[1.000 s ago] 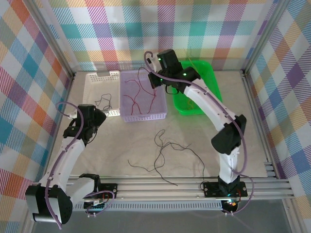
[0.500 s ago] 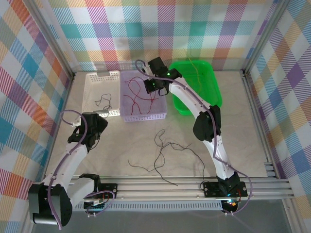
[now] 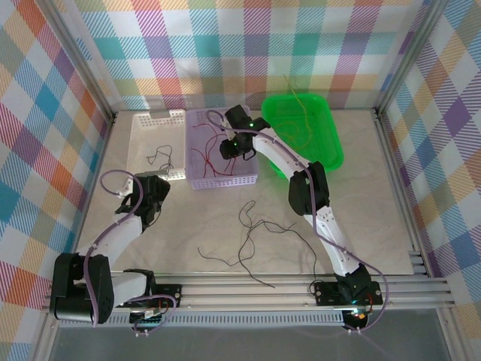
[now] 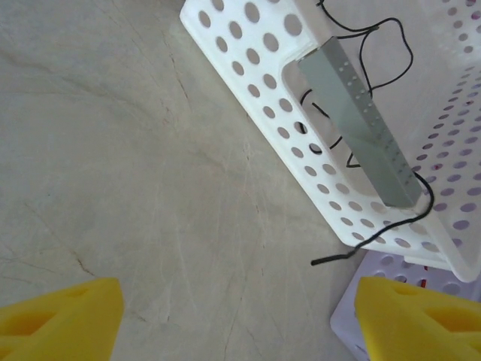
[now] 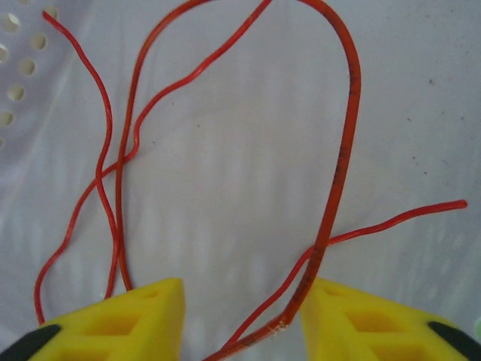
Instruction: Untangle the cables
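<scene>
Several red cables (image 3: 213, 155) lie in the lilac basket (image 3: 197, 180). My right gripper (image 3: 231, 148) hangs low over them and is open. In the right wrist view a thick red cable (image 5: 340, 154) loops down between the yellow pads of that gripper (image 5: 240, 323), resting against the right pad, unclamped. Black cables (image 3: 255, 233) sprawl tangled on the table's middle. More black cables (image 3: 161, 158) lie in the white basket (image 3: 143, 120). My left gripper (image 3: 150, 197) is open over bare table beside that basket. A black cable end (image 4: 338, 256) pokes out over the white basket's rim (image 4: 263, 113).
A green tray (image 3: 329, 131) at the back right holds thin yellow cables (image 3: 297, 105). The lilac basket's corner (image 4: 353, 331) sits by my left gripper's (image 4: 237, 323) right finger. The aluminium rail (image 3: 255, 289) runs along the near edge.
My right gripper moved down into the lilac basket and opened, letting the red cable go. My left gripper shifted slightly toward the near side.
</scene>
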Tool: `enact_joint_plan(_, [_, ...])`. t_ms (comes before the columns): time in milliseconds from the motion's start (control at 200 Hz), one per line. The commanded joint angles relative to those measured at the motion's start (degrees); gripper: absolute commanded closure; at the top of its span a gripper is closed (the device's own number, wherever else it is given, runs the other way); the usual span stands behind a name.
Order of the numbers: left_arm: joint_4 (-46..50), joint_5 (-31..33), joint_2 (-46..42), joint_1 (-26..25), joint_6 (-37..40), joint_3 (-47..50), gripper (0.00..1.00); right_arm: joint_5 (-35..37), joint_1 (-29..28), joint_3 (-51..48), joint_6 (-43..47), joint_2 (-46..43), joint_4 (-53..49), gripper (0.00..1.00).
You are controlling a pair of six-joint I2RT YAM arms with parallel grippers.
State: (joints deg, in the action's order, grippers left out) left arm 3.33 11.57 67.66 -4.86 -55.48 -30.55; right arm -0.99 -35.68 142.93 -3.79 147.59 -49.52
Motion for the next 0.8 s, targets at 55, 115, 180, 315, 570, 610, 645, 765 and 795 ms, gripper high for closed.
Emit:
enact_joint_plan(55, [-7.9, 1.9, 2.1, -1.0, -3.2, 0.7, 0.22, -3.4, 0.0, -5.7, -0.7, -8.6, 4.4, 0.47])
enact_joint_plan(115, [-8.9, 2.4, 2.7, -1.2, -3.5, 0.6, 0.22, -4.2, 0.0, -9.9, -1.1, -12.1, 7.4, 0.45])
enact_joint_plan(180, [-9.8, 2.7, 3.9, -1.3, -3.6, 0.1, 0.22, -5.1, 0.0, -13.4, -1.5, -15.5, 9.8, 0.41])
enact_joint_plan(315, [-11.3, 3.6, 7.1, -1.2, -3.5, -1.1, 0.25, -5.7, -0.1, -21.1, -3.1, -22.3, 13.9, 0.34])
enact_joint_plan(570, [-12.5, 5.4, 11.7, -1.2, -3.2, -3.6, 0.38, -7.2, -0.8, -40.7, -7.1, -39.1, 24.6, 0.29])
enact_joint_plan(610, [-12.7, 5.5, 12.1, -1.3, -3.4, -4.0, 0.40, -7.0, -1.2, -43.9, -7.3, -42.0, 26.2, 0.29])
enact_joint_plan(645, [-13.0, 5.7, 12.6, -1.2, -3.6, -4.5, 0.42, -6.7, -1.6, -46.4, -7.4, -44.4, 27.3, 0.29])
enact_joint_plan(765, [-13.0, 6.3, 14.1, -1.2, -3.5, -6.5, 0.48, -5.3, -2.7, -54.5, -7.9, -51.5, 30.0, 0.30])
enact_joint_plan(795, [-12.9, 6.5, 14.4, -1.3, -3.4, -7.0, 0.50, -5.1, -2.9, -56.9, -8.3, -53.2, 30.7, 0.30])
